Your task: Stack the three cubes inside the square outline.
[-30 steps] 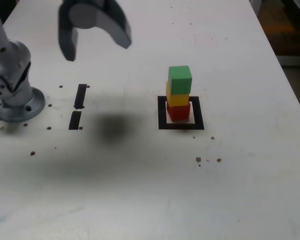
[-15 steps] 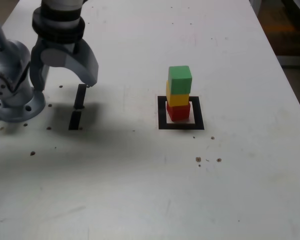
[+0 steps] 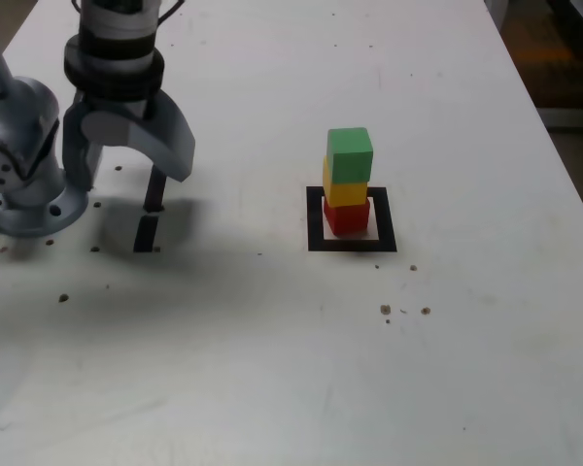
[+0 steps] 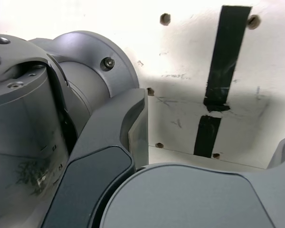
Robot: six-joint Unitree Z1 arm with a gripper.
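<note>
surface: white table [image 3: 272, 369] | on it: square outline [image 3: 316, 218], 2 black strips [image 3: 152, 207], red cube [image 3: 346, 218]

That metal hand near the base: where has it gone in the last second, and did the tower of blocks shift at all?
The hand came down from high in the exterior view and swung toward that view's left, ending low over the two black strips, open and empty. The green cube, yellow cube and red cube stayed stacked inside the square outline.

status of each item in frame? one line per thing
green cube: top of the stack
yellow cube: middle of the stack
red cube: bottom, inside the square outline
gripper: open, empty, over the two black tape strips beside the arm base
</note>
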